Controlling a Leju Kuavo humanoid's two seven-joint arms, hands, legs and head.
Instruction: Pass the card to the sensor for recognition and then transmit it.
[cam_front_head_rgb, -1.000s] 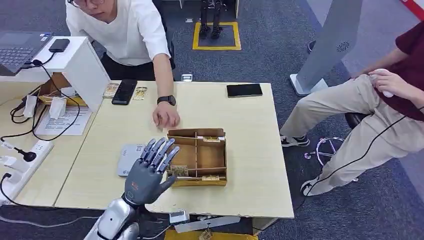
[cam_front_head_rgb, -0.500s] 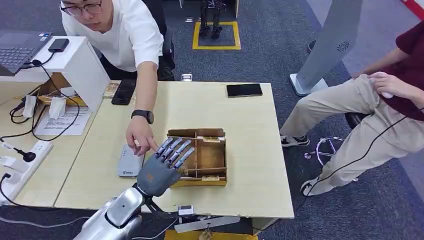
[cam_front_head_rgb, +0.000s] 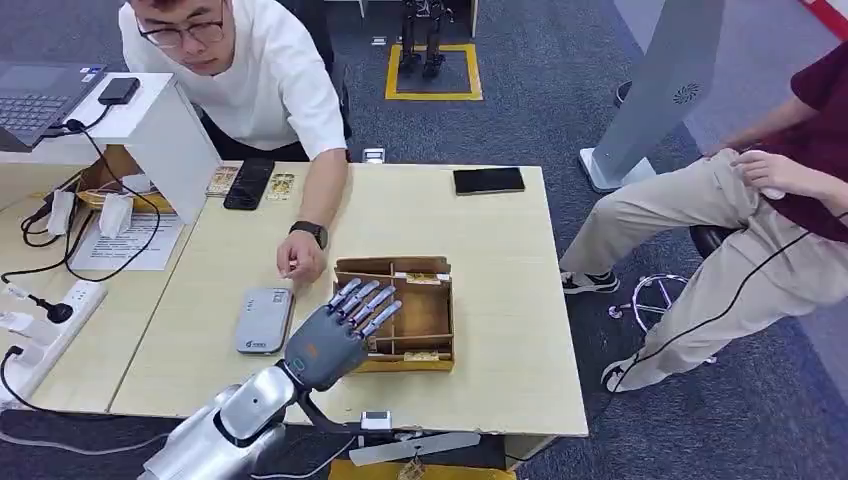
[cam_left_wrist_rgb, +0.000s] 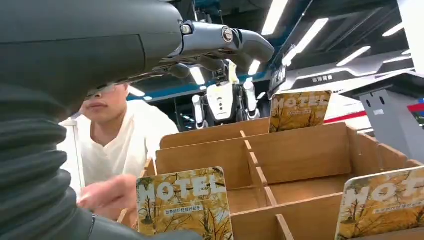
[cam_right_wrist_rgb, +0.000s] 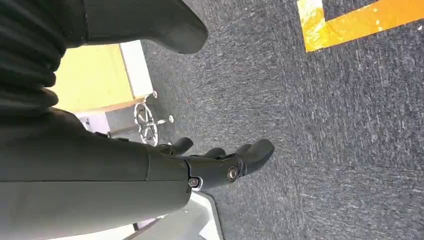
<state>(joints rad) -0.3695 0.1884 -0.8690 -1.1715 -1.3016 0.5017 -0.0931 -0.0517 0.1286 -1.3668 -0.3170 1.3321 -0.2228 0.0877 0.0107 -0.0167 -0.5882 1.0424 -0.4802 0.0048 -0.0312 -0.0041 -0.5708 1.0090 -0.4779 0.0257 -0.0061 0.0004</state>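
Left robot hand (cam_front_head_rgb: 335, 335) spread, empty, above box (cam_front_head_rgb: 425, 308)

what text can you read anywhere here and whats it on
"MOTEL": yellow tree-print card standing at the near wall of the brown wooden divided box.
"MOTEL": second yellow card at the far wall.
"MOTE", cut off by the picture edge: third yellow card.
Small line under the first card's title: too blurred.
Grey flat sensor pad marking: too small.
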